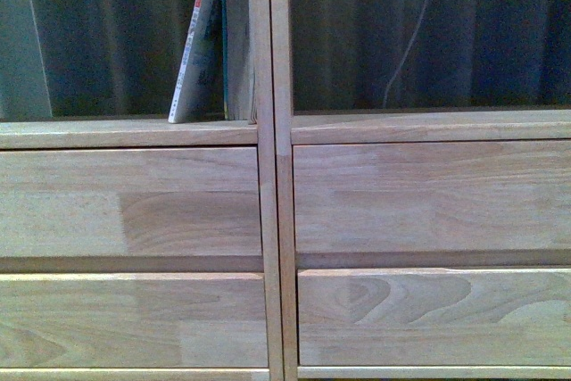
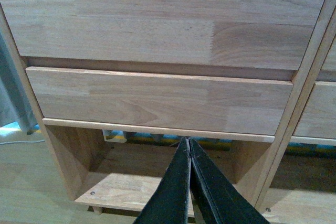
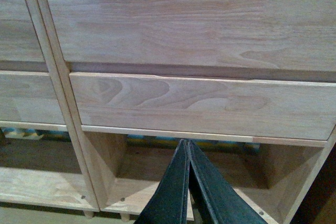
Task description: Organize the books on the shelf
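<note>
Several books show in the front view, at about eleven o'clock in the left column's upper open compartment of the shelf (image 1: 268, 211). One leans with its top tipped toward the central upright, probably because nothing props its floppy cover. Each wrist view shows its gripper low before a bottom compartment: left gripper (image 2: 188, 142) and right gripper (image 3: 186, 144), jaws pressed together on nothing, apparently parked clear.

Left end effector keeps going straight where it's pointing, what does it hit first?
Likely the lower edge of the shelf's bottom front panel, or it slips just under into the open compartment. Depth unclear. The left end effector is shut, holding nothing.
</note>
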Controlling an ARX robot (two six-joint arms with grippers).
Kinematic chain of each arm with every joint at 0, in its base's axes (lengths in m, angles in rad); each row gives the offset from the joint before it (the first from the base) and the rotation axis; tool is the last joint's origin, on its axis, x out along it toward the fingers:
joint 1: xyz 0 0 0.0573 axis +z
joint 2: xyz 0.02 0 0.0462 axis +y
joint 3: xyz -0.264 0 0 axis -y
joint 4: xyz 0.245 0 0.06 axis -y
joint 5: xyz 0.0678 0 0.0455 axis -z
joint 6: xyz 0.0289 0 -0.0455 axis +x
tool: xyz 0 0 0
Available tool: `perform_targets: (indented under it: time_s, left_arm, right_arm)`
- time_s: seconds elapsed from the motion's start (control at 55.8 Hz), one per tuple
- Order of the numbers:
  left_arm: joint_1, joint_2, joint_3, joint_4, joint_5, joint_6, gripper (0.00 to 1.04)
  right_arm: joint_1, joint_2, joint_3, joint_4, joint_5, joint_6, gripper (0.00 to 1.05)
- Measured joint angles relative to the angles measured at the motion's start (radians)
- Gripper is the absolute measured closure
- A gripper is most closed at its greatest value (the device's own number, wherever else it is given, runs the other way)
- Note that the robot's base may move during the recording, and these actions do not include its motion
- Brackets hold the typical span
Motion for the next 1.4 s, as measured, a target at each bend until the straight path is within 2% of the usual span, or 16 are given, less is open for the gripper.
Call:
perform_targets:
  time_s: [0.197, 0.251, 0.305, 0.663, 0.914, 1.183, 1.218, 1.254, 1.398]
  left_arm:
    - [0.0, -0.053, 0.0, -0.053, 0.0, 0.0, 1.02]
    - [0.0, -0.135, 0.0, -0.168, 0.0, 0.0, 1.02]
    - [0.0, -0.19, 0.0, -0.208, 0.0, 0.0, 1.02]
    - [0.0, -0.213, 0.0, -0.218, 0.0, -0.001, 1.01]
    - [0.0, -0.213, 0.0, -0.218, 0.0, 0.0, 0.55]
    - [0.0, -0.213, 0.0, -0.218, 0.0, 0.0, 0.1]
    - [0.0, -0.213, 0.0, -0.218, 0.0, 0.0, 0.06]
    - [0.0, -0.213, 0.0, -0.218, 0.0, 0.0, 0.07]
    - [0.0, -0.213, 0.0, -0.218, 0.0, 0.0, 0.07]
  right_arm:
    - [0.0, 0.0, 0.0, 0.0, 0.0, 0.0, 1.02]
    - [0.0, 0.0, 0.0, 0.0, 0.0, 0.0, 1.02]
    - [0.0, 0.0, 0.0, 0.0, 0.0, 0.0, 1.02]
    - [0.0, 0.0, 0.0, 0.0, 0.0, 0.0, 1.02]
    - [0.0, 0.0, 0.0, 0.0, 0.0, -0.002, 0.57]
    - [0.0, 0.0, 0.0, 0.0, 0.0, -0.002, 0.14]
    - [0.0, 0.0, 0.0, 0.0, 0.0, -0.002, 0.09]
    - [0.0, 0.0, 0.0, 0.0, 0.0, -0.002, 0.06]
    - [0.0, 0.0, 0.0, 0.0, 0.0, -0.002, 0.07]
